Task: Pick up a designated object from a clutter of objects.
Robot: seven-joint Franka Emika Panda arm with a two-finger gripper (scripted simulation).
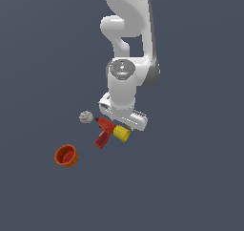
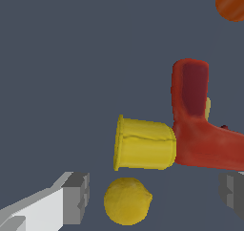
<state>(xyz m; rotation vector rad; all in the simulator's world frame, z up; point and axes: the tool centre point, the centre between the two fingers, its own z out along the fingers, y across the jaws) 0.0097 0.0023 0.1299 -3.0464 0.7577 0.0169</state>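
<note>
The designated object, a small bright yellow cup, lies on its side with its base against the red toy drill. Close beside its rim sits a little yellow ball. My gripper hangs open above this clutter and holds nothing. One grey fingertip shows beside the ball and the other fingertip beyond the drill's body. In the exterior view the white hand hovers just behind the yellow cup and hides the ball.
An orange-red cup stands upright apart from the group, toward the exterior view's left. A white-grey ball rests left of the drill. The floor is a plain dark grey surface.
</note>
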